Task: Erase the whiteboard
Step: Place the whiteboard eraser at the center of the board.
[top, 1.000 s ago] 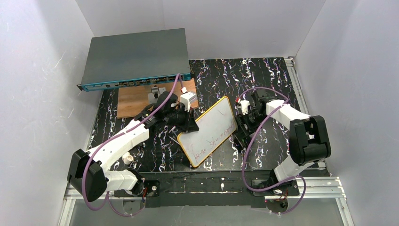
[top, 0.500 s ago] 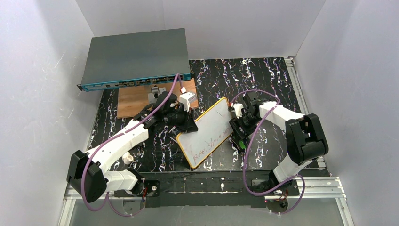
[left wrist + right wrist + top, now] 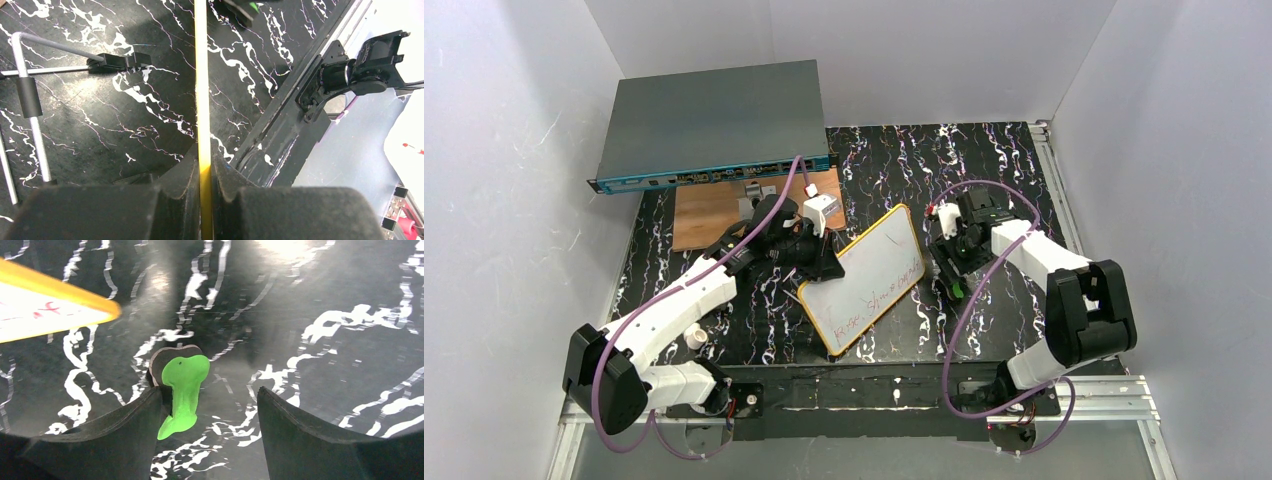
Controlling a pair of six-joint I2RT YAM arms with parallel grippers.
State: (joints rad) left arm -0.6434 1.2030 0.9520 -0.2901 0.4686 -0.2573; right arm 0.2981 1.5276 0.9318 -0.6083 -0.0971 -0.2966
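Observation:
The whiteboard (image 3: 869, 275), white with an orange rim and red writing near its lower end, lies tilted in the middle of the black marbled table. My left gripper (image 3: 824, 265) is shut on its left edge; in the left wrist view the rim (image 3: 201, 75) runs straight out from between the fingers of the left gripper (image 3: 202, 170). A corner of the whiteboard (image 3: 45, 310) shows in the right wrist view. To the board's right, my right gripper (image 3: 209, 390) stands open low over the table. The green eraser (image 3: 184, 385) leans against its left finger (image 3: 135, 425), apart from the right finger.
A grey network switch (image 3: 714, 125) sits at the back left, partly over a brown wooden board (image 3: 709, 215). A small white cylinder (image 3: 694, 337) lies near the left arm's base. A metal rod frame with black joints lies on the table left of the whiteboard.
My right gripper went in to the whiteboard's right edge, then drew back to the right, and the eraser moved with it. The left gripper kept its hold; the board barely shifted.

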